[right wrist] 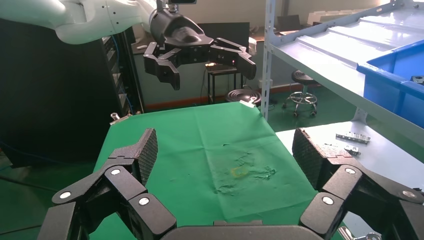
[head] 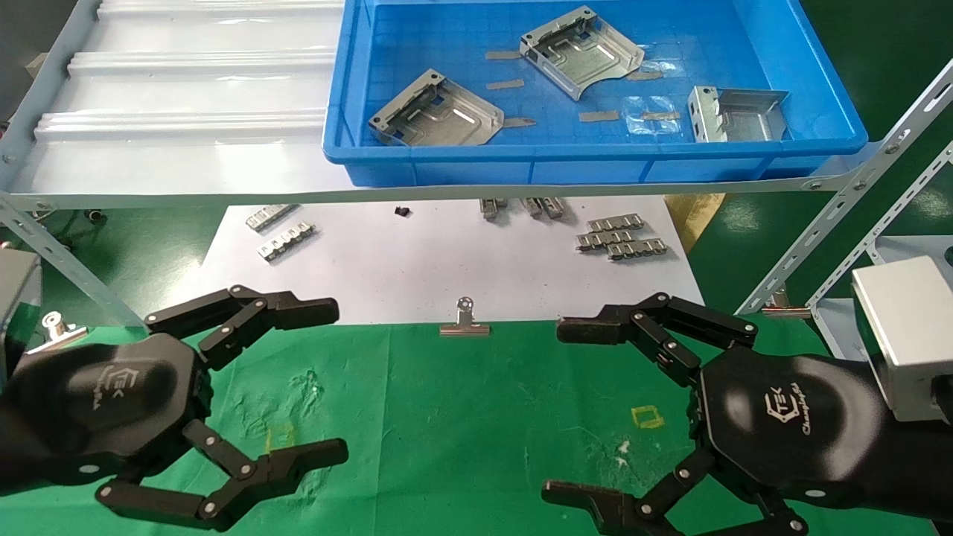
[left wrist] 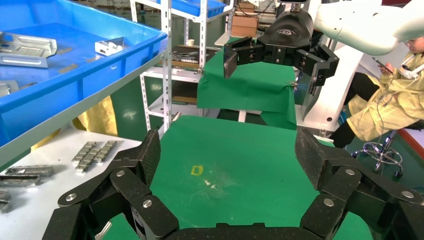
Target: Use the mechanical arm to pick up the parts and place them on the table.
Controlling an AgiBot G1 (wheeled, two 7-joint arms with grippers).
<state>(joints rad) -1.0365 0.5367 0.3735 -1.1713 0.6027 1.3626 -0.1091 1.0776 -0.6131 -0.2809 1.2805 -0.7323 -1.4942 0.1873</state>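
Three silver stamped parts lie in the blue bin (head: 595,160) on the shelf: one at the left (head: 436,112), one at the back middle (head: 581,49), one at the right (head: 737,113). My right gripper (head: 569,406), the black claw on the mechanical arm, hovers open and empty over the green table (head: 461,417) at the front right. It also shows in the left wrist view (left wrist: 272,62). My left gripper (head: 335,381) hovers open and empty at the front left. The table shows between the open claws in both wrist views (left wrist: 225,170) (right wrist: 225,165).
A white paper sheet (head: 417,268) under the shelf holds small ridged metal strips (head: 619,236) (head: 286,241), and a silver binder clip (head: 464,321) holds the green cloth's edge. A yellow square mark (head: 647,416) is on the cloth. Slanted shelf struts (head: 841,216) stand at the right.
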